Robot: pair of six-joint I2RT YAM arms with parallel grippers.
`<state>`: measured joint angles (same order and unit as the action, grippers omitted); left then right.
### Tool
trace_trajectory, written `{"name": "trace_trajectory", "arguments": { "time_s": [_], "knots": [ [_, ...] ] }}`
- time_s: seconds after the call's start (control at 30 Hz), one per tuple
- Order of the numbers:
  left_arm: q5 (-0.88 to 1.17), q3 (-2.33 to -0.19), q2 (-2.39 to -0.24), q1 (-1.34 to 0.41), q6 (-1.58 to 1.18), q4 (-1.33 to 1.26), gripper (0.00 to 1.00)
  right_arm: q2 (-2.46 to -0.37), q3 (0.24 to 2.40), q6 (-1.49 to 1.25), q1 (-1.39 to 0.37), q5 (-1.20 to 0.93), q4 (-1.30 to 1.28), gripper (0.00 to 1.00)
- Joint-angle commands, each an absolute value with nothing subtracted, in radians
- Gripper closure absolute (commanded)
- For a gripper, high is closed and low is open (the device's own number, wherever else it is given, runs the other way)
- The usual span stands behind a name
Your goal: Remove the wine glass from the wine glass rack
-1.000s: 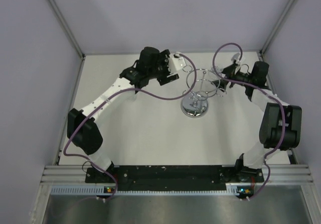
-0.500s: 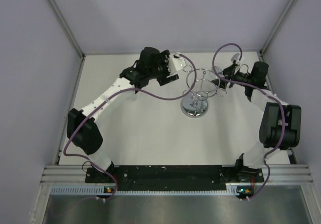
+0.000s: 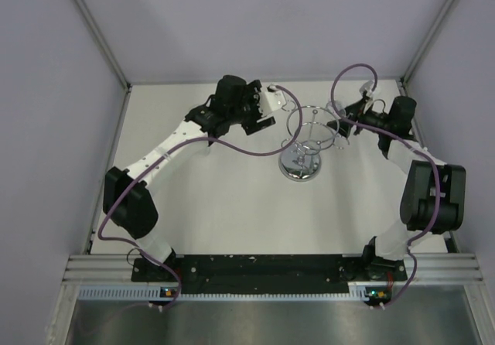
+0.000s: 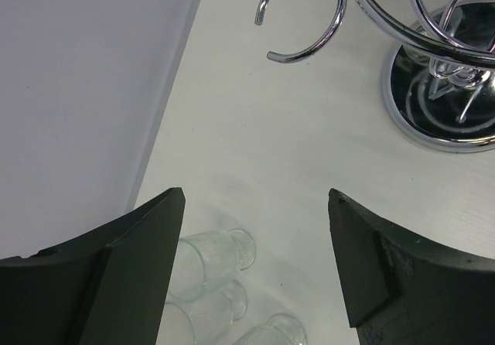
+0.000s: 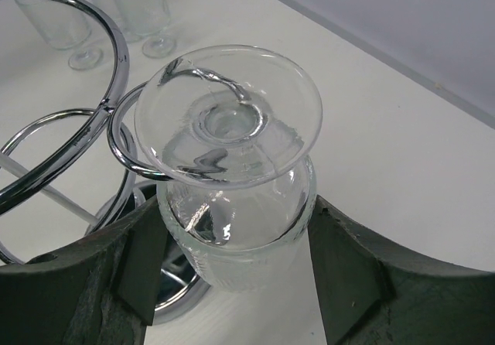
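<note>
White table (image 3: 232, 206) is carrying the wine glass rack (image 3: 303, 140); its 2 o'clock ring is holding an empty, inverted wine glass (image 5: 232, 159), with the right claw (image 5: 232, 237) gripping the bowl, narrower than a second ago. Left claw (image 4: 255, 206) is gaping wide, empty.

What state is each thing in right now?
Wine glass: hanging upside down in a rack ring, bowl gripped.
Rack: standing upright on the table.
Right gripper: closed on the hanging glass.
Left gripper: open, empty.
Spare glasses: upright on the table.
</note>
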<state>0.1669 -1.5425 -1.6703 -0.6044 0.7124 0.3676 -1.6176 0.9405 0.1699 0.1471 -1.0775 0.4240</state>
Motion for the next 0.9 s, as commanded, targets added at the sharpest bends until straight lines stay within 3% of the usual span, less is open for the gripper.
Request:
{"name": "trace_trajectory", "arguments": {
  "time_s": [0.0,0.5,0.87],
  "knots": [
    [0.176,-1.539,-1.611,-0.603,0.701,0.324,0.20,-1.557,0.954,0.137,0.150,-1.028,0.529,1.00],
    [0.186,-1.552,-1.606,-0.603,0.692,0.314,0.20,-1.563,0.956,0.120,0.187,-0.907,0.545,1.00],
    [0.202,-1.577,-1.588,-0.604,0.693,0.279,0.19,-1.514,1.032,0.055,0.253,-0.700,0.522,1.00]
  ]
}}
